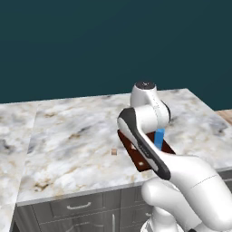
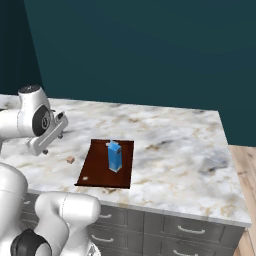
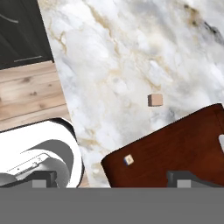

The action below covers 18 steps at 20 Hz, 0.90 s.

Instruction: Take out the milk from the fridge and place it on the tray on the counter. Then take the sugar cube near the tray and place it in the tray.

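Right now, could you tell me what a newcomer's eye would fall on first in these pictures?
First the blue milk, standing upright on the dark reddish-brown tray near the counter's front edge. Then the tiny sugar cube lying on the marble just beside the tray, apart from it. The hand hangs above that corner, fingertips wide apart.

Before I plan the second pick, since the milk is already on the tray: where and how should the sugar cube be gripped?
Come straight down on the sugar cube and pinch two opposite flat sides. It lies alone on the counter, just clear of the tray, so fingers likely fit.
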### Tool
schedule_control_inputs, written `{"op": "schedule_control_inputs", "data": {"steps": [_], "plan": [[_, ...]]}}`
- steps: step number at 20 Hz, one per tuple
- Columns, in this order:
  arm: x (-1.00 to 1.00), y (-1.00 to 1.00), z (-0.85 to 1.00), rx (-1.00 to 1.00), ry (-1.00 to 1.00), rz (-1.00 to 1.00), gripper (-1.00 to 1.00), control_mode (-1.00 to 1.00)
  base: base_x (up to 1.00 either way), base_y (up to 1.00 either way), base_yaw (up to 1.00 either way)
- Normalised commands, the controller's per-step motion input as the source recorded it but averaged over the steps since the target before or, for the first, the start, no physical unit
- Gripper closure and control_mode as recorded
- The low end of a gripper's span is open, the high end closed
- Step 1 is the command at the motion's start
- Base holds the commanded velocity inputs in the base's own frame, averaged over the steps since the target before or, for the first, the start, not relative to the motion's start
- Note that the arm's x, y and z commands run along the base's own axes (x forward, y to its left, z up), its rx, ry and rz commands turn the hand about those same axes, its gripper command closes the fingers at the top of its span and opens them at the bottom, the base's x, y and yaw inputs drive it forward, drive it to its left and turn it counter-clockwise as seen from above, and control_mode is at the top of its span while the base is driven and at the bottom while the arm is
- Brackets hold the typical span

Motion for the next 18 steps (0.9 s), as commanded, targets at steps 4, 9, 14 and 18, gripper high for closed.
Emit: {"op": "schedule_control_inputs", "data": {"steps": [4,9,14,18], "plan": [[0.00,0.20,-0.15,0.00,0.15,-0.01,-1.00,-1.00,0.00,0.00,0.00],[0.00,0.06,-0.28,0.00,0.01,-0.01,-1.00,-1.00,0.00,0.00,0.00],[0.01,0.01,-0.29,0.00,0.00,0.00,-1.00,-1.00,0.00,0.00,0.00],[0.28,0.02,-0.32,0.00,0.00,0.00,-1.00,-1.00,0.00,0.00,0.00]]}}
